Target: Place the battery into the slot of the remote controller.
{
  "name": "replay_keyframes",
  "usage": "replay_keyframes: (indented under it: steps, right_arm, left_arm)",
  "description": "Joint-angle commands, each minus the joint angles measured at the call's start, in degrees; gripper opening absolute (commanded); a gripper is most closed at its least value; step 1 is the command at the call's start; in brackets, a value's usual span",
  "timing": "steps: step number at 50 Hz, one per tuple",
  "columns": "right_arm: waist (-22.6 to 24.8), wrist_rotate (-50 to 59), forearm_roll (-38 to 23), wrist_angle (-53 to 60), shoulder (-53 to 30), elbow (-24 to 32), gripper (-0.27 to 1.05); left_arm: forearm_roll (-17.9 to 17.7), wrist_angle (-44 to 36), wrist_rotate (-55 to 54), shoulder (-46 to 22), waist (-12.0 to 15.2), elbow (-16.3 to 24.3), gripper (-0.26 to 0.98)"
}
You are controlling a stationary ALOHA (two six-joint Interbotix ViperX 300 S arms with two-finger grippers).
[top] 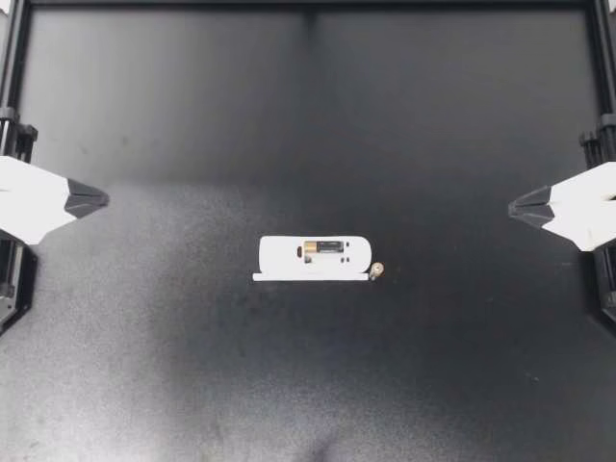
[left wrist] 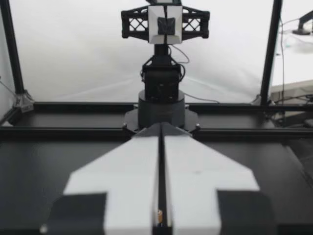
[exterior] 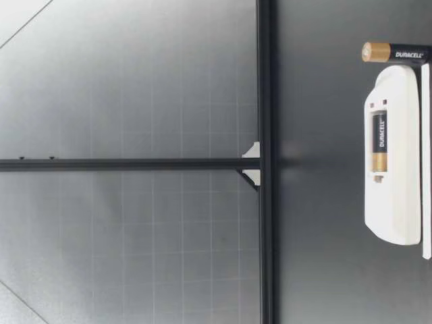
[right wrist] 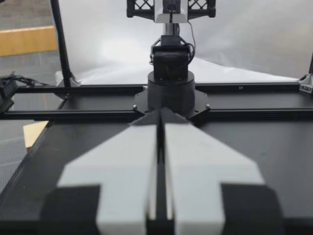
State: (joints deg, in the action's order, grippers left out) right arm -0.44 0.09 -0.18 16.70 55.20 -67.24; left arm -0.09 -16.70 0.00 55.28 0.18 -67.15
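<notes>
low view, nearest that camera: you have a thin white strip [exterior: 426, 169] lying along the table [exterior: 324, 270]. right behind it is your remote [exterior: 395, 209], long side running along the table, slot face toward the camera.

agreed, and you can see a seated battery [exterior: 380, 138] in that slot, its copper end pointing away from the loose battery [exterior: 398, 52]. whether the remote leans or stands square, you can't tell from here.

that loose one stands upright on the table just beside the remote's end, copper end up. touching or not, i can't tell you.

farther back you get only the black frame rail [exterior: 264, 81] at the table's far edge and a grey gridded backdrop [exterior: 135, 101].

top view now: your left gripper [top: 104, 199] and right gripper [top: 512, 206] hang at opposite sides of the table, tips pointing inward. both are well apart from the remote in the middle.

your wrist views settle the fingers [left wrist: 132, 186]: on each gripper they are drawn together with only a thin slit between, and neither pair has hold of anything.

through the left slit you catch a small copper speck [left wrist: 159, 214] far ahead, too small to name. beyond it, across the table, you see your right arm's base [left wrist: 161, 105].
</notes>
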Motion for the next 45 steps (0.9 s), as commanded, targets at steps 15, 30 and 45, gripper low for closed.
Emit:
replay_keyframes:
  steps: [15, 30, 45]
  right_arm:
    - [0.09, 4.66, 0.70, -3.96, -11.51, 6.33, -0.18]
    - [-2.29, 4.83, 0.09, -30.76, -27.07, 20.04, -0.18]
    - [-2.55, 4.66, -1.41, -41.40, -36.65, 27.07, -0.18]
  left_arm:
    - [-0.09, -0.88, 0.53, -0.70, 0.35, 0.35, -0.15]
    - [-0.09, -0.97, 0.44, -1.67, 0.35, -0.18, -0.15]
    - [-0.09, -0.97, 0.44, -2.11, 0.35, -0.44, -0.15]
